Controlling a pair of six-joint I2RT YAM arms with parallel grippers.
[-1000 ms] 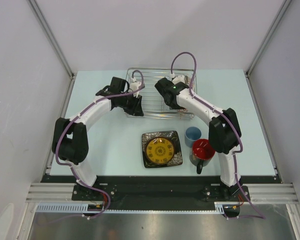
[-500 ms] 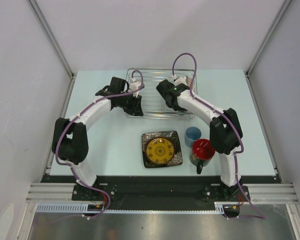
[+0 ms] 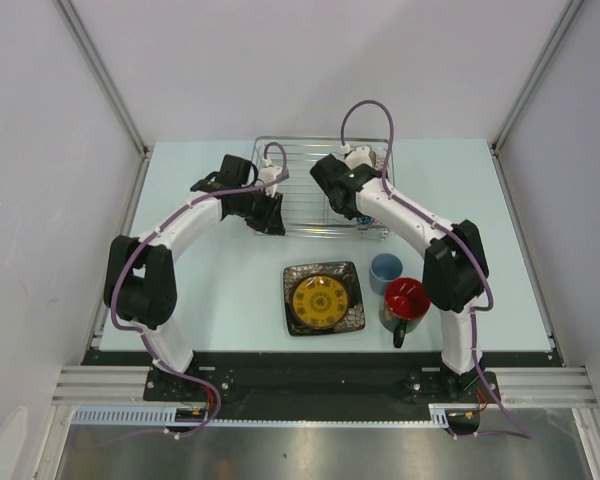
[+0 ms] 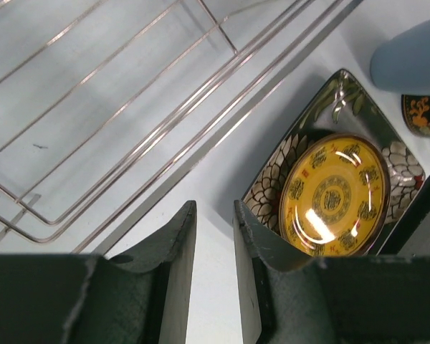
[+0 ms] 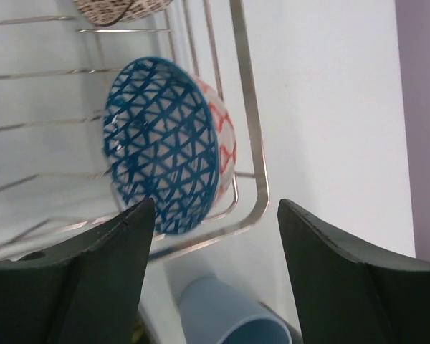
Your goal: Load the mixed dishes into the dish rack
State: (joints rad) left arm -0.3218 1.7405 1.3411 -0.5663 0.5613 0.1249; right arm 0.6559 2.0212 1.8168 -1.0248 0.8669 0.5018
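Fingers point(image 5: 107, 272) of the right gripper point(image 5: 211, 215) stood wide apart, holding nothing, over the rack's right end. The left gripper point(image 4: 215, 211) had its fingers at a narrow gap, also empty, just outside the rack's near-left corner.

Surface was a pale-blue table top point(image 3: 220, 290): flat, smooth, w/ bare room around the pieces on it. At its far middle, btwn both wrists, sat the rectangular silver wire dish rack point(image 3: 300, 140). Its left part showed only bare wires in the left wrist view, so prob. room for more there.

On the near side of the rack, approx. midway btwn the arms, the dark square plate with a separate yellow round plate on top lay flat on the table. From the left fingers it lay toward the bases and to the right; the left wrist view had it ahead-right of the tips. Square, so no long axis. Lying flat, it likely offers only a rim edge to pinch.

Beyond the right fingers, the blue patterned bowl point(image 5: 165, 143) was already in the rack, tilted on edge against the right-end wires. Just past it, the pinkish-beige patterned bowl point(image 5: 122, 8) sat in the rack too, mostly cut off.

Right of the plate, nearer the right arm, the dark mug with red inside point(image 3: 404, 303) (handle toward the bases) and the light-blue handleless cup point(image 3: 385, 271) stood just beside each other. Two of six looked loaded; the cup seemed the right arm's closest pick.
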